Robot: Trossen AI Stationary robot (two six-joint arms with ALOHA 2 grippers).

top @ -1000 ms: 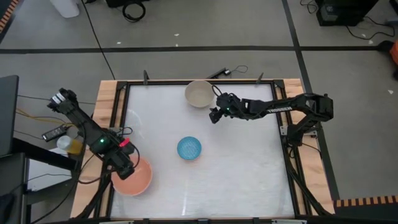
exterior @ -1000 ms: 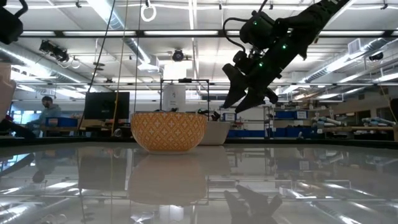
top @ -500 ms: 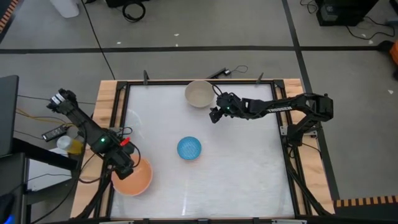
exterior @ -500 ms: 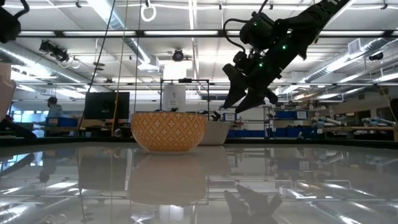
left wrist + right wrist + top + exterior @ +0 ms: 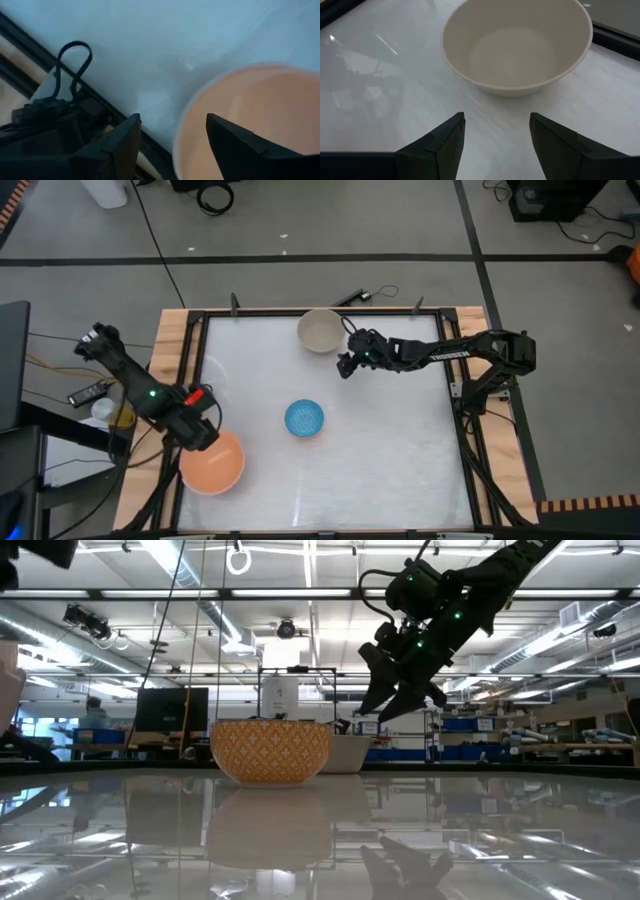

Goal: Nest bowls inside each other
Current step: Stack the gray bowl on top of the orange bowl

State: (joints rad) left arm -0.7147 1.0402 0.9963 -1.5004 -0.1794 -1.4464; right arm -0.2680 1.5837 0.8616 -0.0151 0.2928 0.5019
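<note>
From above, the left gripper (image 5: 197, 434) sits at the table's (image 5: 400, 460) near-left corner, just over the far-left rim of the peach bowl (image 5: 213, 464), its fingers apart and gripping nothing that can be seen. The blue bowl (image 5: 304, 418) lies near the table's middle, well apart from both grippers. The cream bowl (image 5: 320, 330) sits at the far edge, and the right gripper (image 5: 344, 366) hangs just beside it on the near-right side, not touching it. Compared with a second ago, the left arm has risen and moved toward the far edge, so more of the peach bowl is uncovered; the right arm and the bowls lie as before. In the low view the right gripper (image 5: 393, 700) hangs above the table with its fingers spread, clear of the patterned near bowl (image 5: 271, 751) and of the cream bowl (image 5: 348, 753) behind it; nothing there has shifted from the earlier frames. In the left wrist view the two dark fingers (image 5: 121, 142) stand apart, and the peach bowl's (image 5: 250, 110) rim runs between them, with bare table beyond it; no contact with the rim can be made out. In the right wrist view the fingers (image 5: 445, 140) stand apart over bare table, with the cream bowl (image 5: 517, 47) upright and empty just ahead of them, apart from both tips.
</note>
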